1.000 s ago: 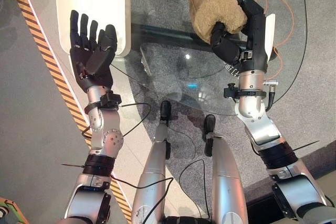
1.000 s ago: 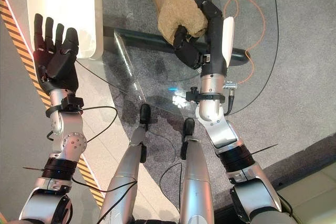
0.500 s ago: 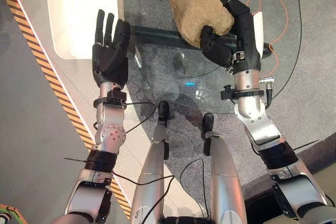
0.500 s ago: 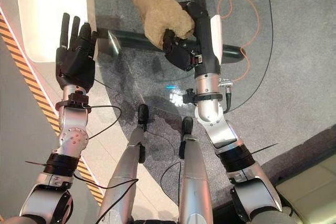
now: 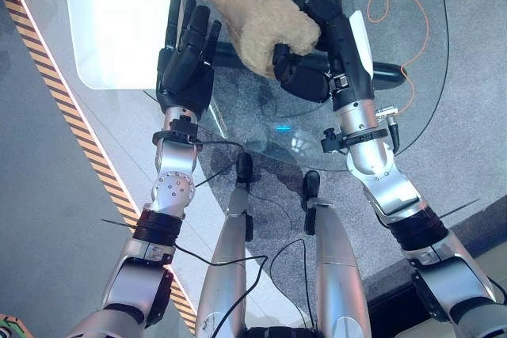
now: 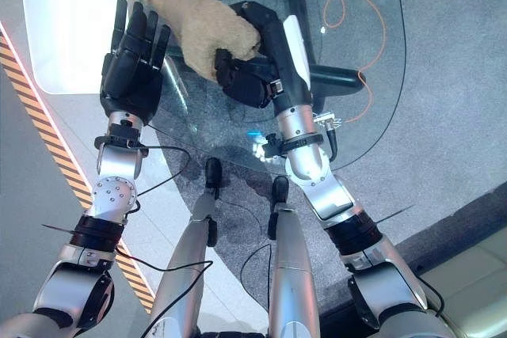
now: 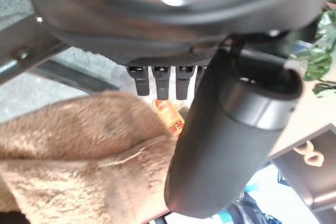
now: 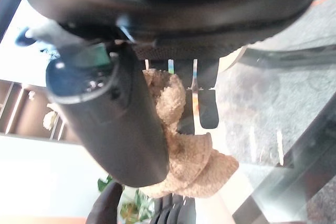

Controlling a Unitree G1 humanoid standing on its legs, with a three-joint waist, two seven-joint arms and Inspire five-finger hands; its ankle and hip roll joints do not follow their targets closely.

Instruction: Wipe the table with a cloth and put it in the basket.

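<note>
A tan fluffy cloth (image 5: 253, 17) hangs bunched over the glass table (image 5: 253, 108), with my right hand (image 5: 305, 77) shut on its near end. In the right wrist view the thumb (image 8: 115, 114) and curled fingers clamp the cloth (image 8: 184, 150). My left hand (image 5: 186, 69) stands open with straight fingers just left of the cloth, at the glass edge. Whether it touches the cloth I cannot tell. The left wrist view shows the cloth (image 7: 79, 145) just past the straight fingers (image 7: 157, 77).
A white rounded surface (image 5: 119, 21) lies left of the glass. Under the glass run a dark frame bar (image 5: 388, 73) and an orange cable (image 5: 396, 5). Yellow-and-black striped tape (image 5: 71, 108) crosses the floor at the left.
My right hand has carried the cloth leftward over the glass. My left hand has swung in from the left, beside the cloth. The view itself has shifted a little.
</note>
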